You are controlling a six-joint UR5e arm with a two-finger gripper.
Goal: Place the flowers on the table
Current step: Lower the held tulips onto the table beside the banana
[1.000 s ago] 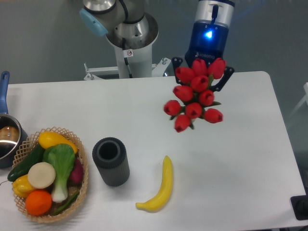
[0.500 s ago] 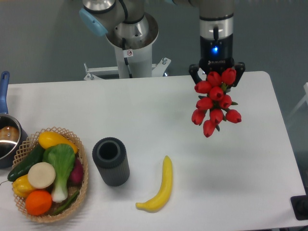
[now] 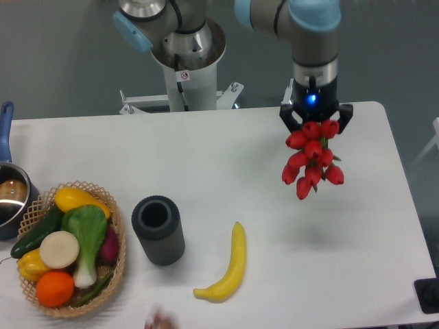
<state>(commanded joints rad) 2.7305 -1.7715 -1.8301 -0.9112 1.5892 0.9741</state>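
Pincer [image 3: 315,118] is gripping the flowers [image 3: 312,159], dangling above the desk [image 3: 226,157] toward its far right corner; letting go now risks them tumbling.

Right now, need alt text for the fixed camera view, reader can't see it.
A robot arm's end effector holds red flowers above the right side of a white table, blooms hanging down. On the table sit a banana, a dark cylinder, a basket of vegetables at left, and a pot at the left edge.
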